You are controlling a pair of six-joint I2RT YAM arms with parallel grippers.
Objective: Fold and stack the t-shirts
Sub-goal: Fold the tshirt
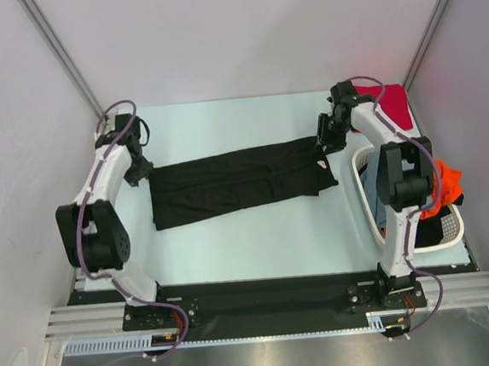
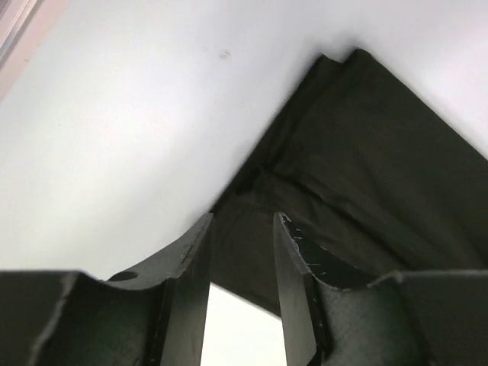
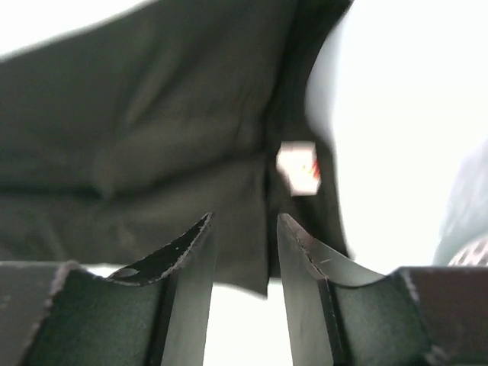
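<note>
1. The left arm point(image 1: 100, 191) rises from its base at 7 o'clock. Its elbow bulges outward at 9 o'clock and the forearm reaches on to 10 o'clock.
2. The left gripper point(image 1: 140, 171) tips down toward 5 o'clock. Its fingers point(image 2: 191, 259) stand parted with a clear gap between them.
3. The right arm point(image 1: 396, 178) climbs from 5 o'clock, with the elbow at 3 o'clock and the wrist at 1 o'clock.
4. The right gripper point(image 1: 328, 140) angles down toward 7 o'clock, its fingers point(image 3: 301, 259) likewise parted.

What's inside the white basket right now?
Inside the basket: an orange tee, grey-blue cloth and something dark. The right arm covers the middle, so the rest is hidden.
</note>
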